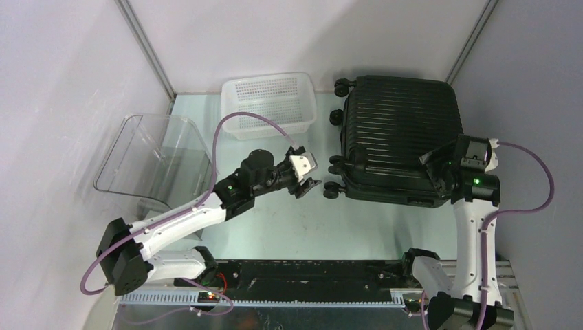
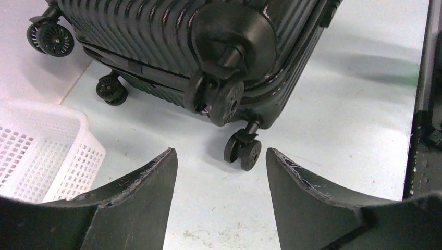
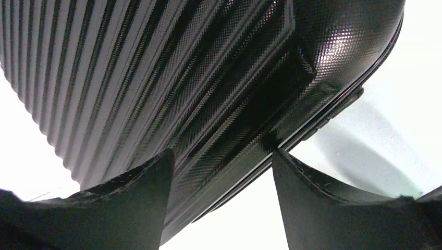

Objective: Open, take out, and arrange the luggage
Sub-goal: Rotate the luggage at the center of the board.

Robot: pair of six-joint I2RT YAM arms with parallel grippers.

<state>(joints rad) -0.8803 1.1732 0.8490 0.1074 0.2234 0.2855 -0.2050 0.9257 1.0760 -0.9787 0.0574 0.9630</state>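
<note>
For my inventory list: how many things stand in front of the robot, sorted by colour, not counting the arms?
Black: 1, the luggage
White: 1, the perforated basket
Clear: 1, the plastic bin
Total: 3

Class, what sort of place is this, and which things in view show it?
Probably a robotics lab test cell: a left arm and right arm fixed at the table edge, plain white walls boxing it in, and staged luggage.

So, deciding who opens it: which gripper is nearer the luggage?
Right. The right gripper is over the luggage's near right corner; the left gripper sits off its left side, short of the wheels.
</note>
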